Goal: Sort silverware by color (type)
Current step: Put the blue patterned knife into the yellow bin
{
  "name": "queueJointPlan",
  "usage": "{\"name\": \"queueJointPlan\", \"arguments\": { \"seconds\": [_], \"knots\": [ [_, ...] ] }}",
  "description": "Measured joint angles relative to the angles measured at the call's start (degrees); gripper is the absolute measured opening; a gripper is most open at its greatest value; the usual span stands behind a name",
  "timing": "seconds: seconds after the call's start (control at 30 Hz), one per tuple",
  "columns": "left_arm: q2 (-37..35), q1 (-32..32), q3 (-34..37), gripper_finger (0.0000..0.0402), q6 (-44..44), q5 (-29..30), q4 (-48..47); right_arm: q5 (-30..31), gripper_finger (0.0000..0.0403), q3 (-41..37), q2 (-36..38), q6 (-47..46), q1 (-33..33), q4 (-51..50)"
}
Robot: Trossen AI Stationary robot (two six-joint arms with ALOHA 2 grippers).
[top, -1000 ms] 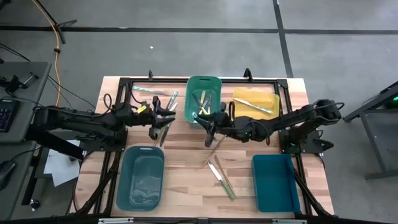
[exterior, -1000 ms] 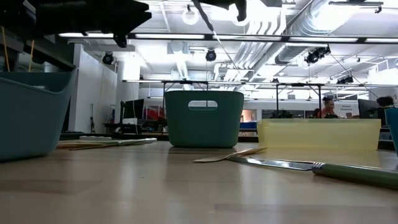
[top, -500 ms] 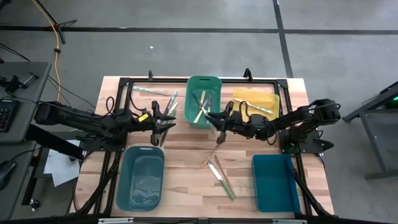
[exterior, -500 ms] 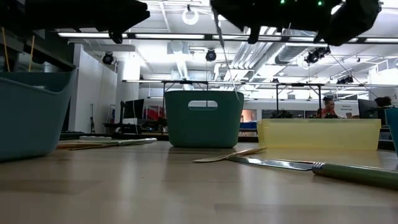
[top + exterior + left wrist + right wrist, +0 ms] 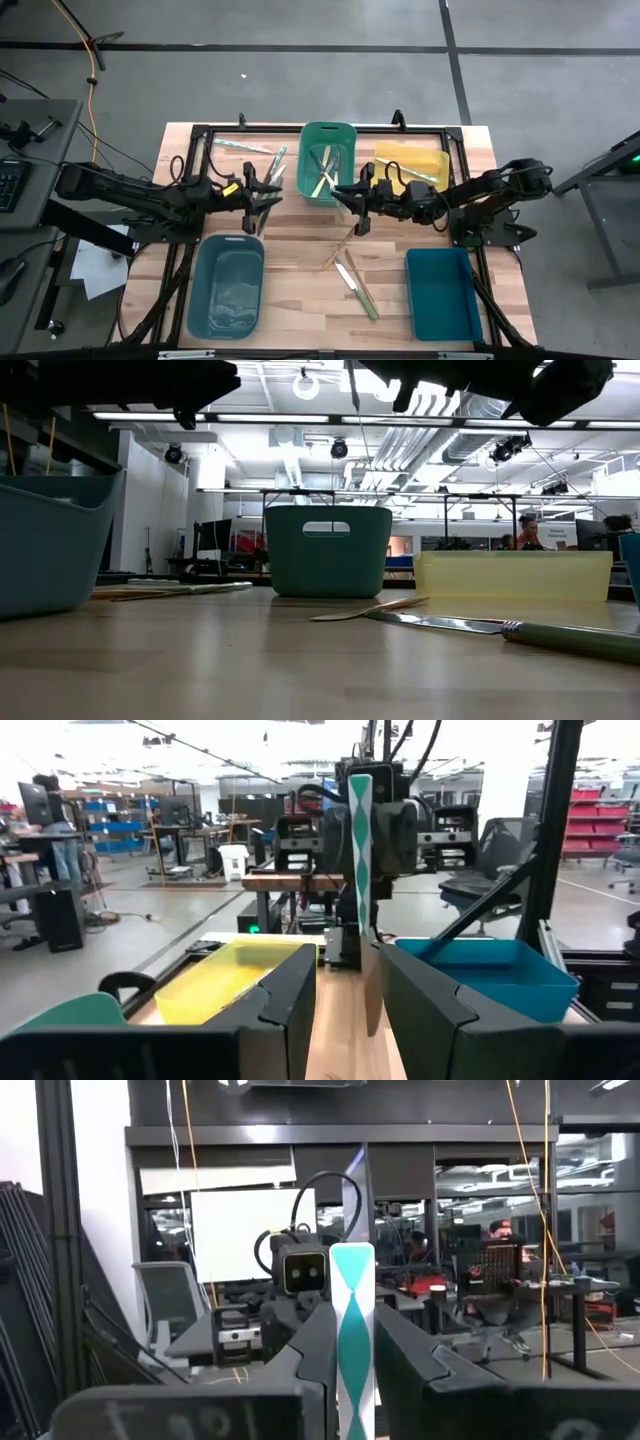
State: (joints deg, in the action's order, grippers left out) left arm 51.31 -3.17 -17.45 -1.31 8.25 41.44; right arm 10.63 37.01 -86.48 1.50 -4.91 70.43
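Shifted since a second ago: right tool, a little sideways over the wood, at the same height. Hangs now over the counter between the green bin and the yellow bin, clamped on a teal-and-white handled utensil, handle upright between the fingers, thin metal end pointing down. Faces the left tool across a short gap; fingers there apart, nothing between them.

Elsewhere on the pale wooden planks: a green-handled knife lying flat near the middle front, a pale utensil just beside it, more silverware at the back left. Pale-handled pieces inside the green bin, one long piece in the yellow bin. Dull teal bin front left, blue bin front right.

Around the counter, grey floor crossed by dark lines. Beyond, seen from counter height, a workshop with bright ceiling lamps, silver ducts, desks and a seated person far off
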Motion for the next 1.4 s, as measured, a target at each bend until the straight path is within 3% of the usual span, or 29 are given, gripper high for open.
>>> {"name": "queueJointPlan", "arguments": {
  "seconds": [0.2,0.5,0.67,0.73,0.83,0.9,1.13,1.23,1.4],
  "knots": [
    [0.0,-0.9,0.0,0.0108,0.1,0.0,-0.1,1.8,0.0038,0.1,0.0,0.6,0.0,-1.7],
    [0.0,-2.0,0.0,0.0108,-0.9,-0.2,-0.1,28.2,0.004,0.1,6.1,10.3,0.0,-16.1],
    [0.0,-2.2,0.0,0.0108,-2.9,-0.2,-0.3,36.8,0.0039,0.1,12.3,17.2,0.6,-20.1],
    [0.0,-2.2,0.0,0.0108,-4.0,-0.1,-0.2,42.8,0.0039,0.1,14.8,20.1,2.2,-21.6],
    [0.0,-2.2,0.0,0.0108,-3.7,0.0,-0.3,49.1,0.0039,0.1,18.6,19.6,5.9,-31.5],
    [0.0,-2.2,0.0,0.0108,-3.5,0.0,-0.3,48.1,0.0039,0.1,20.9,14.7,9.0,-41.1],
    [0.0,-2.2,0.0,0.0108,-3.5,0.0,-1.3,32.2,0.0039,0.1,22.7,-8.4,23.4,-75.3],
    [0.0,-2.2,0.0,0.0108,-3.5,0.0,-1.3,26.9,0.0039,0.1,21.2,-11.8,28.3,-83.3],
    [0.0,-2.2,0.0,0.0108,-3.4,0.0,-1.3,15.5,0.0039,0.1,17.6,-11.6,34.5,-88.6]
  ]
}}
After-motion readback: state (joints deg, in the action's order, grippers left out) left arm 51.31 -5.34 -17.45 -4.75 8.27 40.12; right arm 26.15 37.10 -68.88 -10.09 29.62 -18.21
